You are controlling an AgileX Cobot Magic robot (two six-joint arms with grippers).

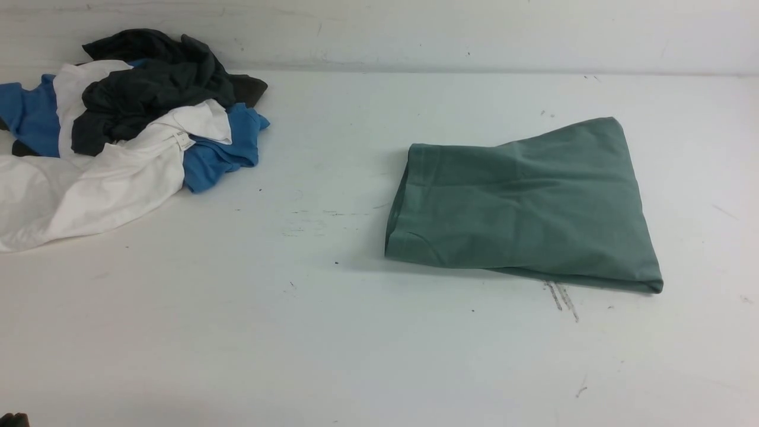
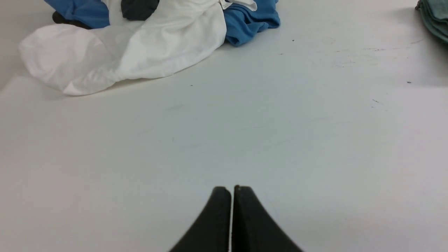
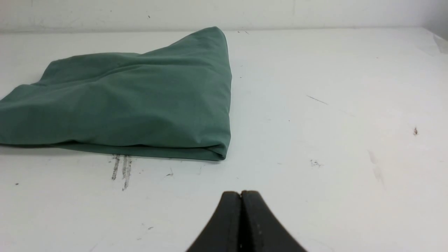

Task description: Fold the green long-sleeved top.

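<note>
Your left gripper [image 2: 232, 189] and right gripper [image 3: 241, 193] are clenched, empty; one folded green long-sleeved top [image 1: 522, 204] centre-right, perhaps three garments [image 1: 118, 136] upper left.

White surface [image 1: 332, 332] fills nearly the whole front view; matte, evenly lit, soft shadows only. Scuffed: small dark specks, faint grey streaks near centre, a short cluster of dark scratch marks [image 1: 562, 298] toward the right. Pale wall [image 1: 450, 29] rises along the far edge, marked with faint scrapes.
</note>
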